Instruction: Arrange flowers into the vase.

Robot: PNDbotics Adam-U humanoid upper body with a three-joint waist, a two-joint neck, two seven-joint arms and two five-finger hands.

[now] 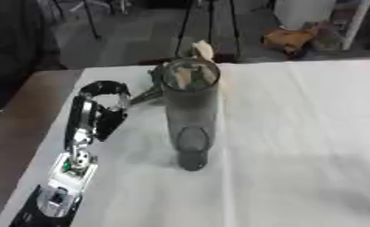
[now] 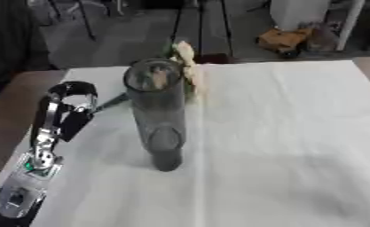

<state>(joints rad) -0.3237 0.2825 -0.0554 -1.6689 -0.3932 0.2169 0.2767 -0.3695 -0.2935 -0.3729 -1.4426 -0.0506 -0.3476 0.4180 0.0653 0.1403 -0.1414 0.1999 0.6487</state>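
A tall smoky-grey glass vase (image 1: 191,111) stands upright near the middle of the white cloth (image 1: 296,133). A cream flower (image 2: 186,52) shows just behind the vase's rim, with more pale petals (image 2: 194,84) down its far side. A thin grey stem (image 1: 145,96) runs from the flower leftward to my left hand (image 1: 102,95). That hand sits left of the vase at rim height, its fingers curled round the stem's end. The left arm (image 1: 72,150) comes up from the lower left corner. The stem's lower part behind the glass is hard to make out. No right hand appears.
Bare brown tabletop (image 1: 17,133) lies left of the cloth. A person in dark clothes (image 1: 9,48) stands at the far left edge. Beyond the table are a dark bench (image 1: 215,26), an orange-brown bundle (image 1: 289,39) and a white drum (image 1: 304,11).
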